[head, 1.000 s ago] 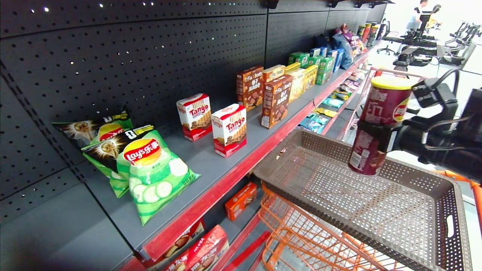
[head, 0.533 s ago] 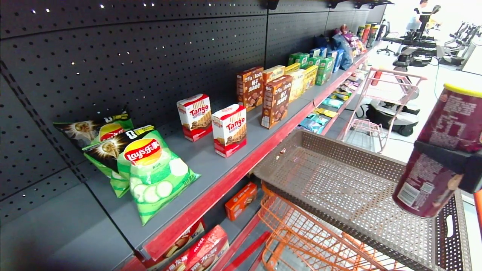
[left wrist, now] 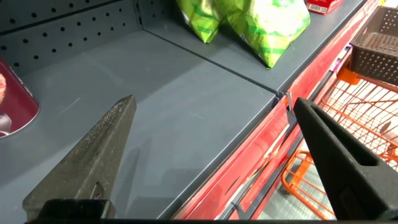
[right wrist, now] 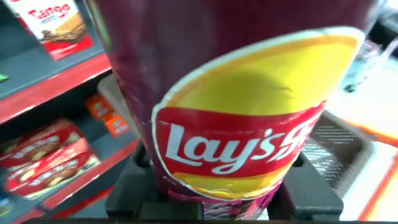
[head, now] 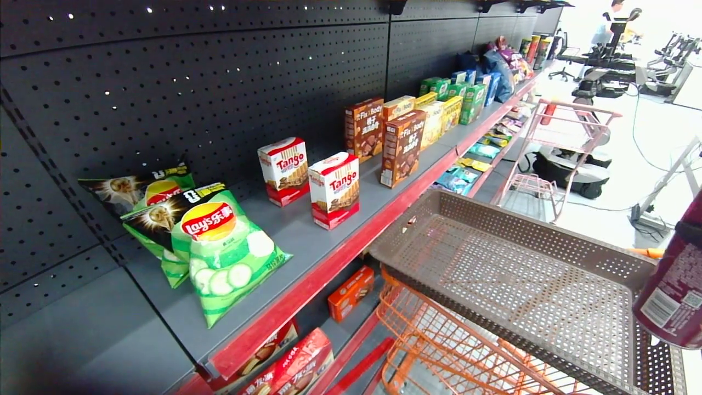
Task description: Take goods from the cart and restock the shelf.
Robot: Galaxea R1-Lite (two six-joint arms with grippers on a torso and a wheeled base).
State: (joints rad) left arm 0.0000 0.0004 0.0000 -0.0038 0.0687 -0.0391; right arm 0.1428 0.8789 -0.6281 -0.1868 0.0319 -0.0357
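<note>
Head view: a dark red chip can (head: 673,296) hangs at the far right, tilted, above the right end of the brown perforated basket (head: 493,285) that sits on the orange cart (head: 428,340). It is well apart from the grey shelf (head: 307,233). On the shelf lie green chip bags (head: 219,247). Beside them stand two red-and-white wafer boxes (head: 333,189), then brown boxes (head: 400,145) farther along.

Left wrist view: the left gripper (left wrist: 211,155) hovers above a bare stretch of the shelf board, just inside its red front edge. Its jaws are spread wide with nothing between them. The green chip bags lie farther along the board. A dark red rounded container (left wrist: 15,99) stands on the board, cut off by the frame. The cart's orange wire and a corner of the basket show beyond the red edge.

Right wrist view: the right gripper (right wrist: 217,186) is clamped on the chip can, one dark finger on each side of its lower part. The can's red and yellow label faces the camera. Behind it are a wafer box on the shelf, red packs (right wrist: 43,162) on a lower level, and part of the basket.
</note>
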